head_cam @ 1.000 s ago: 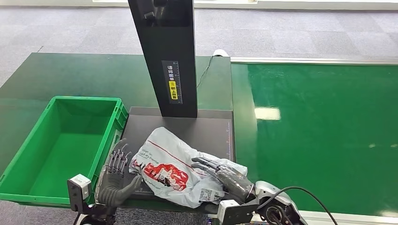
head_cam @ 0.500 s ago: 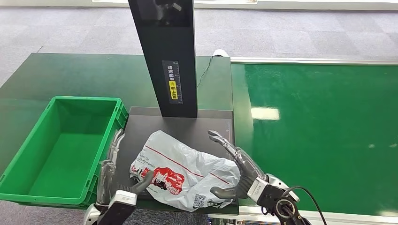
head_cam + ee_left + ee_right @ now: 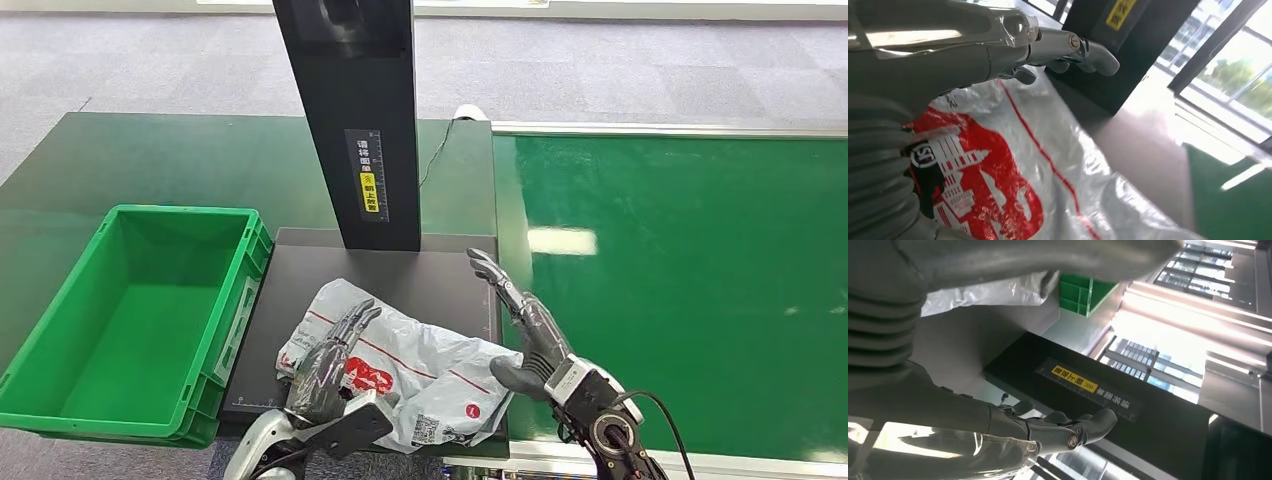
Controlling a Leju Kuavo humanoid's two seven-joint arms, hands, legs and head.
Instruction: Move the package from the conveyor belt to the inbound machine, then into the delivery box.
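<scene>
On scanner plate (image 3: 420, 275), package (image 3: 400, 370) lengthwise left-right

Left hand (image 3: 328, 372) is low and close in, palm down, fingers (image 3: 1083, 47) stretched out flat and roughly together, holding nothing as far as I can tell. Right hand (image 3: 525, 335) is up on its edge off to the right, fingers (image 3: 495, 280) straight and pointing away from the body, thumb (image 3: 505, 374) sticking out sideways toward the left hand. Both wrists come in from the bottom.

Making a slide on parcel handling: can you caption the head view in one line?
Left hand moves above the plastic package on the inbound machine's platform; right hand open beside it; green delivery box empty.
</scene>
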